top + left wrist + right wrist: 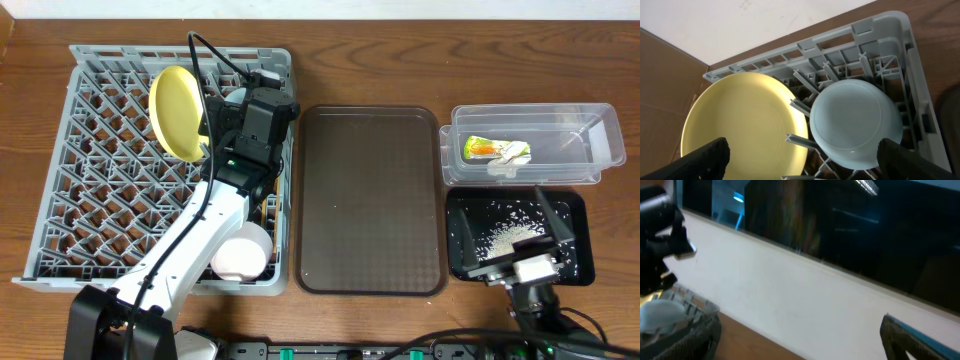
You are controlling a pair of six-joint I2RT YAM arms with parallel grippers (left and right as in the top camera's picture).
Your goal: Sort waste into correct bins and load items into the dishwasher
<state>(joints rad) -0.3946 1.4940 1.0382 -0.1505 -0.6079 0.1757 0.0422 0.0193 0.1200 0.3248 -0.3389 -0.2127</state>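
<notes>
A brown serving tray lay flat in the middle of the overhead frame. It was a rounded rectangle with a raised rim and a finely textured floor (its long sides ran from top to bottom of the frame). The table under it was dark brown wood with a clear grain, stopping just short of the top edge of that view. In the left wrist view a plain white surface filled the upper left. In the right wrist view a broad white band slanted from upper left to lower right. Above it sat a dark glossy pane with faint reflections and a blue glow at the upper left.
</notes>
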